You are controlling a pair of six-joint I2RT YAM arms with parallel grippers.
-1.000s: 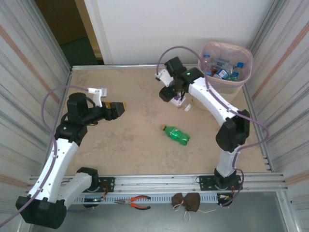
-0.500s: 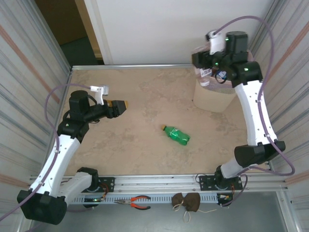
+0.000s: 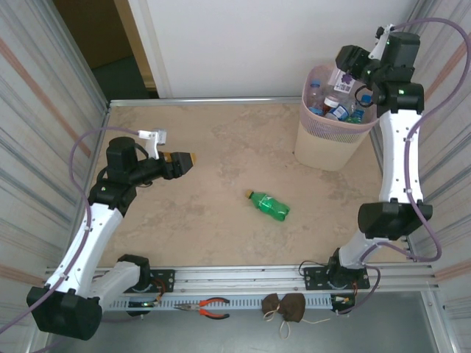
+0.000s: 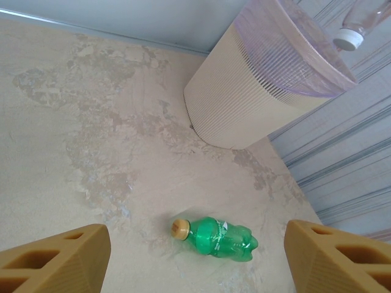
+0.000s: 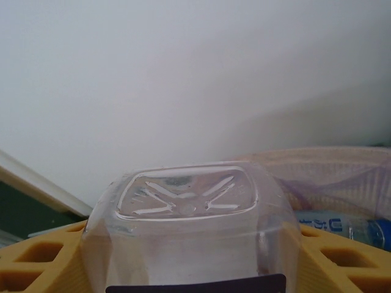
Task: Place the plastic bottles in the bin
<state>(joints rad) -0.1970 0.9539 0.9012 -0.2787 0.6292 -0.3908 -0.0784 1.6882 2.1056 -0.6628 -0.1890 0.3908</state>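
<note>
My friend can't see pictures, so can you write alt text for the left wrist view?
A green bottle with a tan cap lies on its side on the beige table, between the spread fingers of the open left gripper, untouched. Behind it stands the tall pale bin, and a clear bottle with a white cap hangs above its rim.

Red-handled pliers (image 3: 208,308) beside two brown pouches (image 3: 285,307) on the grey ledge below the rail (image 3: 243,276) — beyond, mottled beige tabletop (image 3: 221,147).

The clear bottle (image 5: 186,226) runs off the right wrist view's lower edge — dark label (image 5: 195,284) cut short
</note>
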